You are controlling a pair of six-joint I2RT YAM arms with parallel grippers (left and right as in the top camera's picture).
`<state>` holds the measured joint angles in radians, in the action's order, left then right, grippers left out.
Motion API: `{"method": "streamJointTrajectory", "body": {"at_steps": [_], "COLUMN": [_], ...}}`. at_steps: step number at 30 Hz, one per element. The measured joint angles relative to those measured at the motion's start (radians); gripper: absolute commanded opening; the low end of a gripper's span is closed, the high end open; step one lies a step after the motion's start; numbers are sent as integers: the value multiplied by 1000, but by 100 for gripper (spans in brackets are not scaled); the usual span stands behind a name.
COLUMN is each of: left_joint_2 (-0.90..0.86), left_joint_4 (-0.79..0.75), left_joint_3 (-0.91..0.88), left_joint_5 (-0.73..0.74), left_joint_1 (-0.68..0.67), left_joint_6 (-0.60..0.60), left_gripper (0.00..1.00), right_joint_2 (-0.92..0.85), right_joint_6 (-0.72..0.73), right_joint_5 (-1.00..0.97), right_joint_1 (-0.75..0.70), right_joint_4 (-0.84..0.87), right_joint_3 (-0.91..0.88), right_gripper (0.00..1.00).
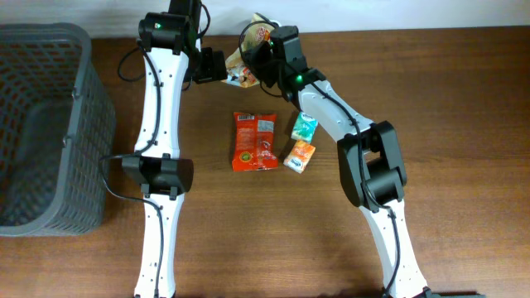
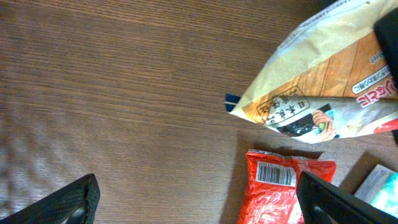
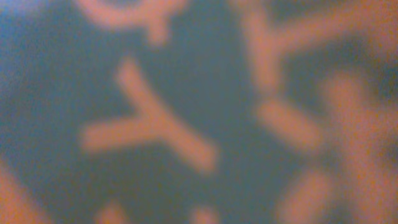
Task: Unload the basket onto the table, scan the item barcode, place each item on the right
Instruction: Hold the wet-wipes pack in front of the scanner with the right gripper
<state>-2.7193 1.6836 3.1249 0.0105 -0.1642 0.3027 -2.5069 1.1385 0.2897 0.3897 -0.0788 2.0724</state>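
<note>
Two bags (image 1: 255,141) (image 1: 246,77), two packets (image 1: 304,126) (image 1: 299,156) — one basket (image 1: 93,98)

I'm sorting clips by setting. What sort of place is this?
Likely a mock shop checkout: a grey basket on a wooden table, a red barcoded packet, and a snack bag held up.

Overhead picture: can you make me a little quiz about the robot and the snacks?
1. True or false: the left gripper is squeezing the red packet.
2. How many small packets lie beside the red packet? A one, B two, C four.
3. Fill in: the right gripper holds up the beige bag; at the picture's left side stands a grey ____.
Key: 1 false, it is open and empty. 2 B, the teal packet and the orange packet. 3 basket.
</note>
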Motion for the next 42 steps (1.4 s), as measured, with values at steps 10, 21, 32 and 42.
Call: {"method": "streamJointTrajectory", "body": {"at_steps": [10,21,32,42], "left_joint_2": [0,0,0,0], "left_joint_4": [0,1,0,1], "left_joint_3": [0,0,0,0], "left_joint_5": [0,0,0,0], "left_joint_1": [0,0,0,0], "left_joint_6": [0,0,0,0], "left_gripper": [99,99,99,99], "right_joint_2": [0,5,-126,-129], "right_joint_6": [-316,-548,-330,-211], "right_joint_5": [-100,-213,-161,-62], "right_joint_1": [-1,-32,-44,-36], "right_joint_4": [-4,-520,-270,-96], "right_joint_3": [37,321,349,349], "right_gripper": [4,4,4,4]}}
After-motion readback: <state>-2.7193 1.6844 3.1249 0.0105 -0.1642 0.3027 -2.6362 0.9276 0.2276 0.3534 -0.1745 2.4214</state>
